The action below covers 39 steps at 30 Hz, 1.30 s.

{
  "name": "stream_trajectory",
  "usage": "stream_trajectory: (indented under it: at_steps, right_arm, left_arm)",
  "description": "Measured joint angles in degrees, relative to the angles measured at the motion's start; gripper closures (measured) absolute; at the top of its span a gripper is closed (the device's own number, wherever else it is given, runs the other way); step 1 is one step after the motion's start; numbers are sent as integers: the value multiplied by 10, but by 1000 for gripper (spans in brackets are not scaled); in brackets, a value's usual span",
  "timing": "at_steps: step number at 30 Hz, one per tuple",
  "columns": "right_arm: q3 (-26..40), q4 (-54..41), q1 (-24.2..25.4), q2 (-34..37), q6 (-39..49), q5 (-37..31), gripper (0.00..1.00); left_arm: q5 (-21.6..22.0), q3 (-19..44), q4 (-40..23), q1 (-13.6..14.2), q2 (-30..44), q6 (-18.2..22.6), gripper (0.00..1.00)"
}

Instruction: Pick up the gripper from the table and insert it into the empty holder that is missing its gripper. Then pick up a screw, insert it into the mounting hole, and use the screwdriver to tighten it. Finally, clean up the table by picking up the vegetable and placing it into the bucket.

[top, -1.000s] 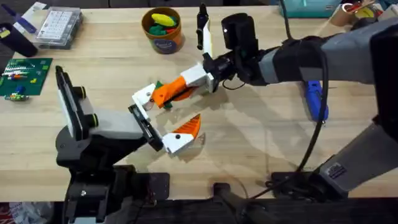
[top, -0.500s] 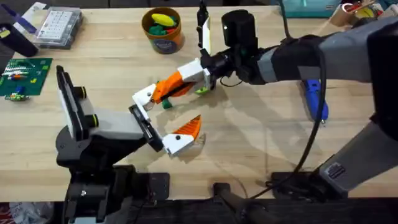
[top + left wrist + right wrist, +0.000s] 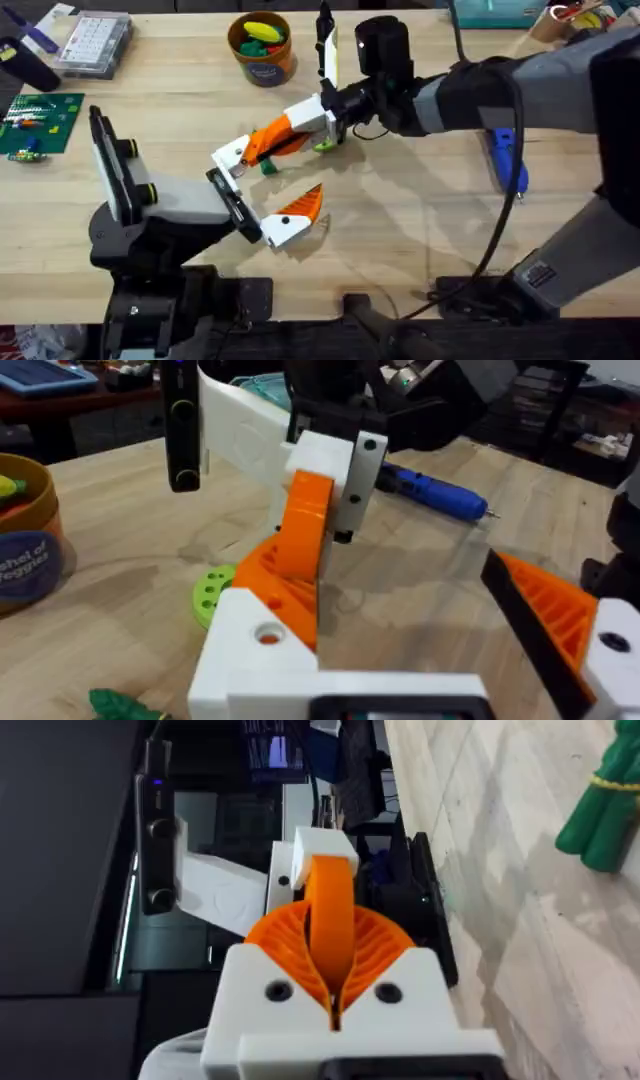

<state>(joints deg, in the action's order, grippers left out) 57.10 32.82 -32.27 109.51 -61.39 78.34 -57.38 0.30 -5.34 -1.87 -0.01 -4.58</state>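
Inserting step in hand: right gripper (image 3: 322, 122) closed on loose orange-white gripper (image 3: 268, 143), near left gripper (image 3: 268, 222) with fingers apart. Next, needs aligning into holder.

On the bucket (image 3: 25, 560) label, "of Veggies" can be read (the first letters are partly cut off).

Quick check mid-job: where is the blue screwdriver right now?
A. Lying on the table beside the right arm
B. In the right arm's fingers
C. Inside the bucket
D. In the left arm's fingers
A: the screwdriver lies flat on the table near the right arm, while the right gripper is closed on an orange-and-white gripper part.
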Motion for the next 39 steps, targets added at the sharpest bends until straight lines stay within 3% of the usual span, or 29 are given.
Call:
stream_trajectory:
  at_steps: [16,21,39]
  right_arm:
    - [8,7,-14,0,-3,-22,986]
    - [14,24,-45,5,-3,-30,986]
    - [19,15,-45,8,40,-24,986]
  left_arm:
    - [15,0,2,-8,0,-2,12]
    - [7,0,0,-7,0,6,12]
    - [4,1,0,-7,0,7,12]
